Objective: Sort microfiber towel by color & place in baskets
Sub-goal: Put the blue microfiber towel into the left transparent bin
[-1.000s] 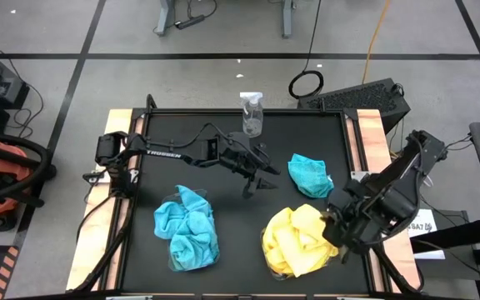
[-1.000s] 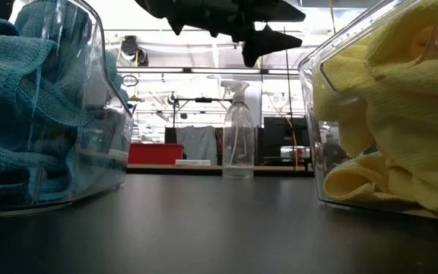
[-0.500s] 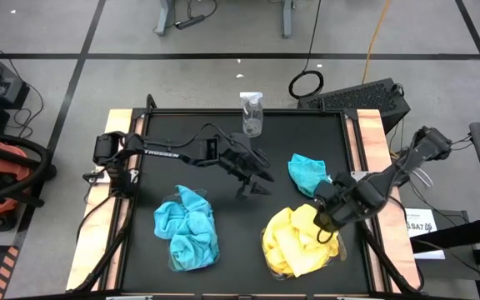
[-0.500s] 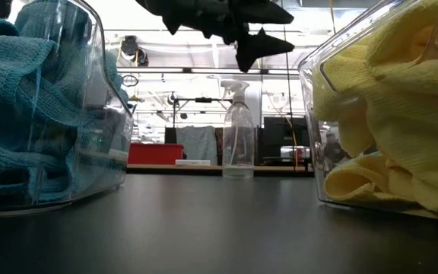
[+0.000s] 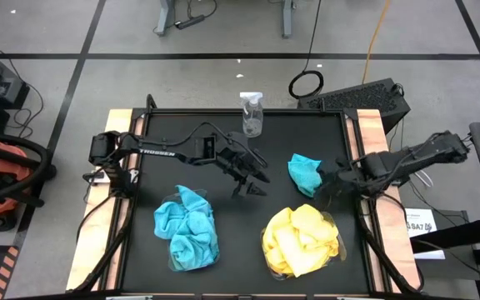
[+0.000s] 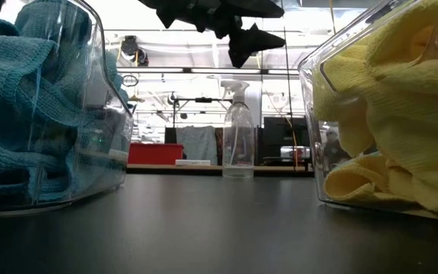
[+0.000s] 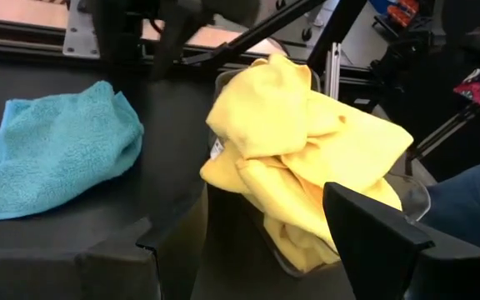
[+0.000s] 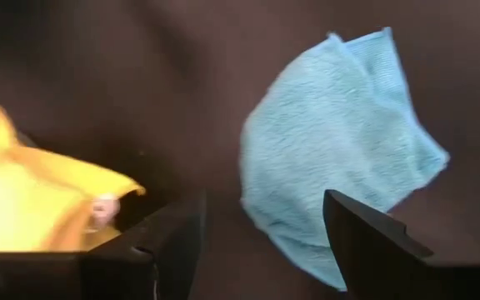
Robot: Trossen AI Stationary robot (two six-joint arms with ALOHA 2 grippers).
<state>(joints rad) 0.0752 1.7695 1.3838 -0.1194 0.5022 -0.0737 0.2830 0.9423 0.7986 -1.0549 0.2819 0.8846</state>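
Observation:
A loose turquoise towel [image 5: 305, 173] lies flat on the black table, right of centre. My right gripper [image 5: 326, 188] is open, well above the table by the towel's right edge and touching nothing; in its wrist view the towel [image 8: 340, 150] lies just ahead of the fingers. My left gripper [image 5: 252, 185] is open and hangs above the table's middle [image 6: 238, 34]. The near-left basket [image 5: 171, 265] holds several turquoise towels [image 5: 187, 229]. The near-right basket [image 5: 337, 254] holds several yellow towels [image 5: 301, 242], heaped above its rim [image 7: 411, 187].
A clear spray bottle [image 5: 252, 115] stands upright at the table's far edge, centre. Bare black tabletop lies between the two baskets and around the loose towel. Wooden side rails [image 5: 372, 133] border the table left and right.
My right gripper has swung from above the yellow basket's right side toward the far edge, and now hangs by the loose turquoise towel, its arm stretched out lower and flatter. My left gripper has drifted slightly toward the table's left. The towels have not moved.

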